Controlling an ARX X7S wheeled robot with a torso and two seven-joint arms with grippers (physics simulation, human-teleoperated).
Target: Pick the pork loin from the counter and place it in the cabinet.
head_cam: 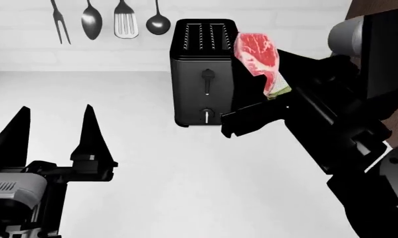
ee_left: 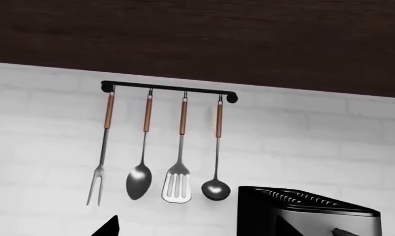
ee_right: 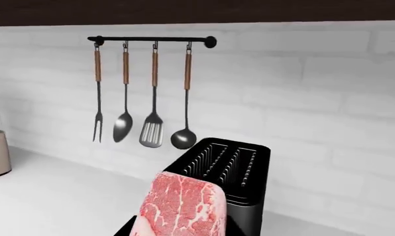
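Nearest, the left hand [head_cam: 53, 130] hangs over the white worktop [head_cam: 185, 188], its two fingers spread and empty. The right hand [head_cam: 261, 111] pinches one pork loin [head_cam: 258, 57], raised clear, long axis upright, beside one black toaster [head_cam: 202, 74]. Beyond, four utensils [head_cam: 106, 20] hang from a wall rail.

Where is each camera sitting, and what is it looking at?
Head: up high, looking down over the counter, toaster, both grippers; left gripper open, right gripper holding the pork loin.
Left wrist: faces the wall's utensils; only dark fingertips show.
Right wrist: faces the wall, pork loin close up.
All three share the toaster and utensils.
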